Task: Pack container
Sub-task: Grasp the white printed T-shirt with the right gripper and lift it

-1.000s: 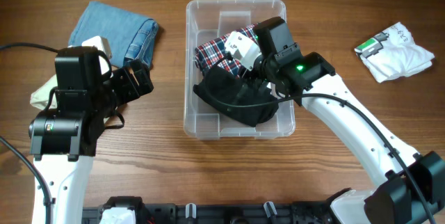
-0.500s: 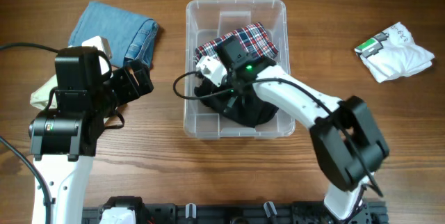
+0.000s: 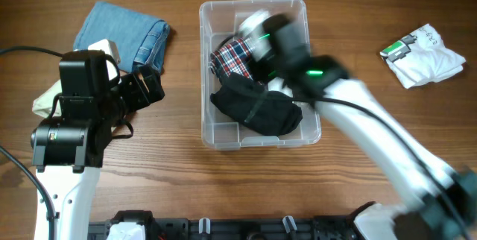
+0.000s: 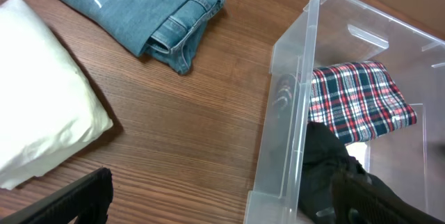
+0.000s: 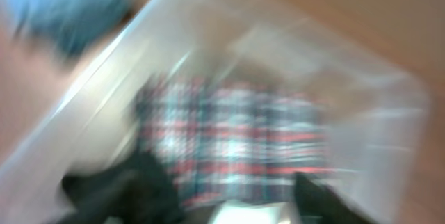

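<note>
A clear plastic container (image 3: 204,68) is sitting in the middle of a wooden table (image 3: 164,173), with its long sides running away from the robot. Inside it, a red, white and navy plaid cloth (image 3: 232,57) is lying in the far half. A black garment (image 3: 261,112) is lying crumpled in the near half, overlapping the near edge of the plaid cloth.

The right arm is reaching in from the near right. The right gripper (image 3: 257,37) is hanging over the far part of the container, above the plaid cloth. It is showing only as a blur from overhead, and the right wrist view is smeared as well, but its jaws are partly spread.

The left gripper (image 3: 151,87) is hovering over the table just left of the container and pointing toward it. Its jaws are spread wide, and in the left wrist view the container's left side wall is showing between the two dark fingers.

Folded blue jeans (image 3: 123,31) are lying at the far left, near the container's far left corner. A cream folded cloth (image 3: 46,100) is lying beside the jeans, partly hidden under the left arm. A white garment (image 3: 428,61) with a green tag (image 3: 397,48) is lying at the far right, well apart from the container.
</note>
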`<state>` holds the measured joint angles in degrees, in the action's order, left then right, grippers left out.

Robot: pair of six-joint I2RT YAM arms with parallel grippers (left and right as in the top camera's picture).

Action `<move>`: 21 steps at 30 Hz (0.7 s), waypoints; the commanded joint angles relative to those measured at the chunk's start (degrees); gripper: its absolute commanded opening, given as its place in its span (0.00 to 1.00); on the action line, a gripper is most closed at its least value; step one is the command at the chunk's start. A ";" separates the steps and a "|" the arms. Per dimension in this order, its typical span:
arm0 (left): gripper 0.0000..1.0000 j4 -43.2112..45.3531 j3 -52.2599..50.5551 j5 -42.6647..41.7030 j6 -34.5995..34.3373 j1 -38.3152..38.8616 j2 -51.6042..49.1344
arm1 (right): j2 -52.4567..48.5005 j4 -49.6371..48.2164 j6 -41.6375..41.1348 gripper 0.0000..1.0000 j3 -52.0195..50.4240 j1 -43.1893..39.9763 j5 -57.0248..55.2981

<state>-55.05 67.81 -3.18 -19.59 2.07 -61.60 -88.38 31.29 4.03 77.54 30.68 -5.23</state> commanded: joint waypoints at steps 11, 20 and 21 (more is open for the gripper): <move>1.00 -0.13 1.27 -0.90 0.92 -0.48 0.09 | -10.67 3.89 -26.97 1.00 -0.55 -59.95 21.77; 1.00 -0.11 1.27 -0.90 0.92 -0.48 0.09 | -27.69 -1.88 -28.30 1.00 -0.57 -68.15 25.79; 1.00 -0.11 1.27 -0.90 0.92 -0.48 0.09 | -28.72 -3.45 -28.28 1.00 -0.63 -68.15 26.38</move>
<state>-55.29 67.81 -3.16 -19.59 2.07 -61.60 -114.83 30.09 -23.38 77.10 -37.36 18.44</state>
